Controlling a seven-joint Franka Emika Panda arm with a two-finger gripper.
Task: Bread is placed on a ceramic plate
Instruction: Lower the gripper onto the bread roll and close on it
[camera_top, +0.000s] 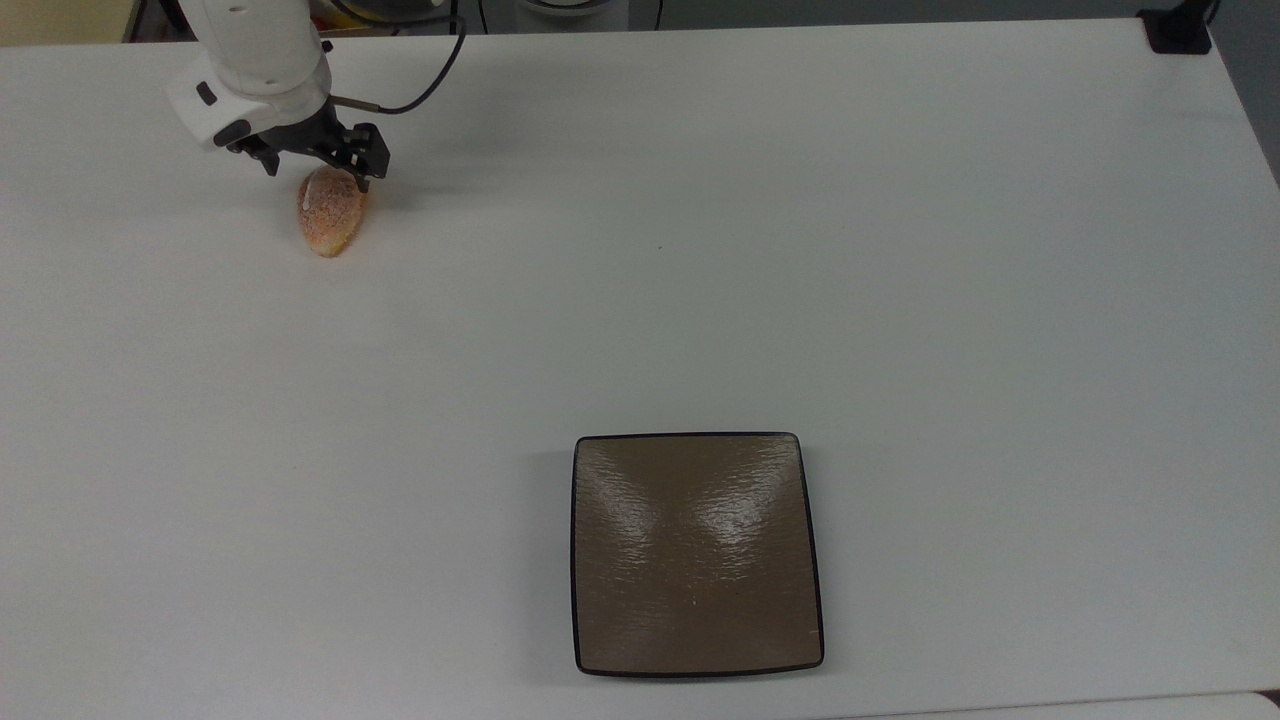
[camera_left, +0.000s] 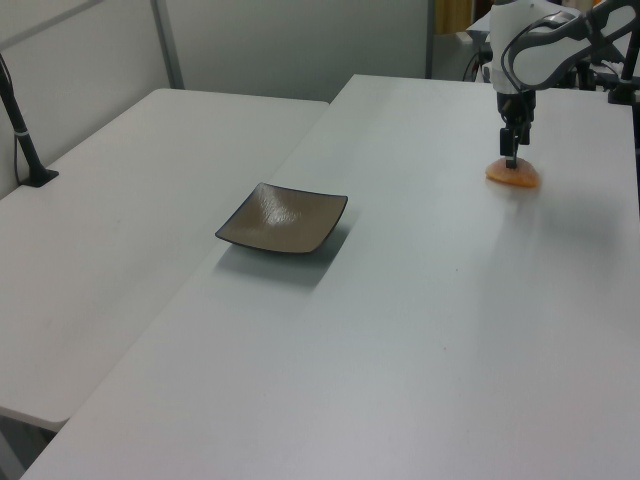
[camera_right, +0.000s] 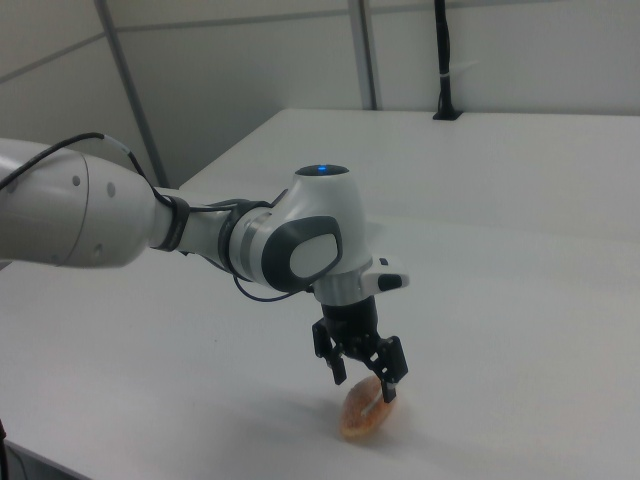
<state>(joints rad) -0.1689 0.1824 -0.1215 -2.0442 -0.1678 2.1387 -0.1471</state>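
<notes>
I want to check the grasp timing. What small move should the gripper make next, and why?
Probably lower slightly, then close. The open two-finger gripper hovers over the orange-golden speckled bread, which lies on the white table, far from the square brown ceramic plate.

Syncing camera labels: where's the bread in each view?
Top view: bread upper left on the table, well apart from the plate.
Left view: bread upper right, far end of the table.
Right view: bread bottom centre.
Shared landmark: the gripper, open, right over the bread.

white table (camera_top: 900, 250) | second white table (camera_left: 120, 230) | grey wall panels (camera_left: 290, 45)
</notes>
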